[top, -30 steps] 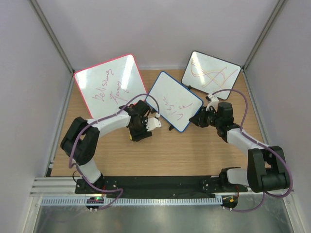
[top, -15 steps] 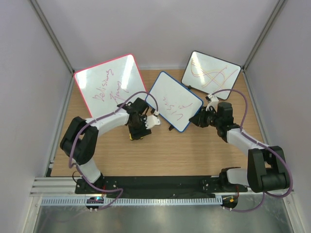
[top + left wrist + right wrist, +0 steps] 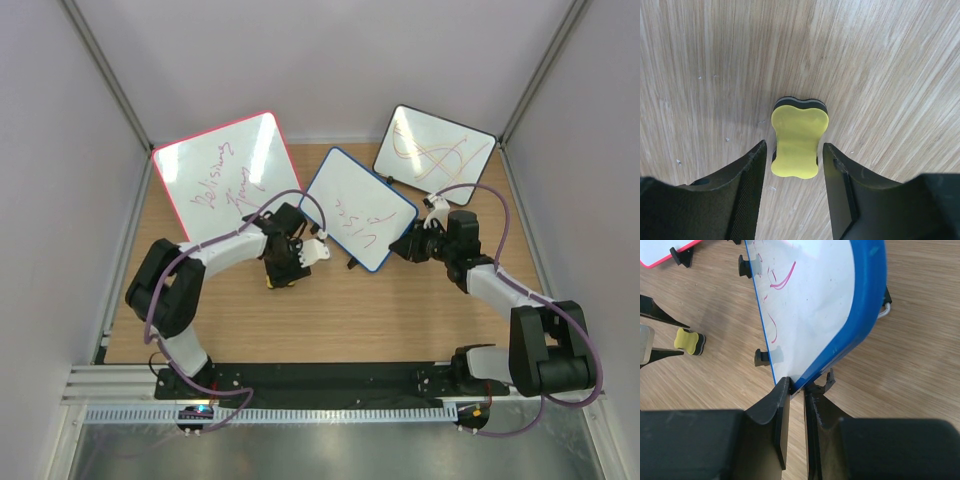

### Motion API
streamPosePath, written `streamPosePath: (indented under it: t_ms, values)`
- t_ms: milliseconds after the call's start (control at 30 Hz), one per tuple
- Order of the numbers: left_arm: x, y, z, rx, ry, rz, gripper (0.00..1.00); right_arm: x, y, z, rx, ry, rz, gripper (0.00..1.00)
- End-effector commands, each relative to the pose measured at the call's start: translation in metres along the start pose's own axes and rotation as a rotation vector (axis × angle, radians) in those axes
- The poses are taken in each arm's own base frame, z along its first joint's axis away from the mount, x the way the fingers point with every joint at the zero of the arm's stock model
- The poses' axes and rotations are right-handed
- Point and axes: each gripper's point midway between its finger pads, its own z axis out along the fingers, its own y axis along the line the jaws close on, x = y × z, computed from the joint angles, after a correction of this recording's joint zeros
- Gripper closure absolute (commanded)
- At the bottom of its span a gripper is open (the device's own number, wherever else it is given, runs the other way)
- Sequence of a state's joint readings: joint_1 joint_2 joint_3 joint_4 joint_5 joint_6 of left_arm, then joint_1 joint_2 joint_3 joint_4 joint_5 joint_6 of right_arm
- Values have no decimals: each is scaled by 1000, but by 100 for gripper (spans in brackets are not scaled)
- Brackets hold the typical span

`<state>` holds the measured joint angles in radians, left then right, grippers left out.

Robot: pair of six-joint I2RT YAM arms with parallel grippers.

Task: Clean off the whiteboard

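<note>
The blue-framed whiteboard (image 3: 357,208) with red handwriting stands on small black feet at mid table. It also shows in the right wrist view (image 3: 815,305). My right gripper (image 3: 408,246) is shut on its lower right corner (image 3: 799,386). A yellow eraser with a black base (image 3: 798,136) lies flat on the wood, seen also in the top view (image 3: 274,282) and the right wrist view (image 3: 690,341). My left gripper (image 3: 794,165) is open, pointing down just above the eraser, one finger on each side of its near end, not touching it.
A larger pink-framed board (image 3: 226,178) with red writing stands at the back left. A black-framed board (image 3: 433,149) with orange and red scribbles stands at the back right. Grey walls enclose the table on three sides.
My left gripper has shifted slightly toward the eraser and settled over it. The right gripper and the blue-framed board have not moved.
</note>
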<state>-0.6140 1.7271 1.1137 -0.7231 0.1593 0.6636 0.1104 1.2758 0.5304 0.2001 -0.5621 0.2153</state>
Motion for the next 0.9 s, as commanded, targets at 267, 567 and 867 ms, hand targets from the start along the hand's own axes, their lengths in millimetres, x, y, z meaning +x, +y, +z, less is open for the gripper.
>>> streamPosePath:
  t_ms: [267,567,867]
  values:
    - [0,-2,4,8,-7,5,60,-7,1,1,7,-10,-60,99]
    - [-12,-2,-6,2,-61,-14,100,-6,-1,1,12,-7,-55,99]
    - [-77,33,-61,-127,-295,-106,100,-6,1,3,6,-3,-64,99]
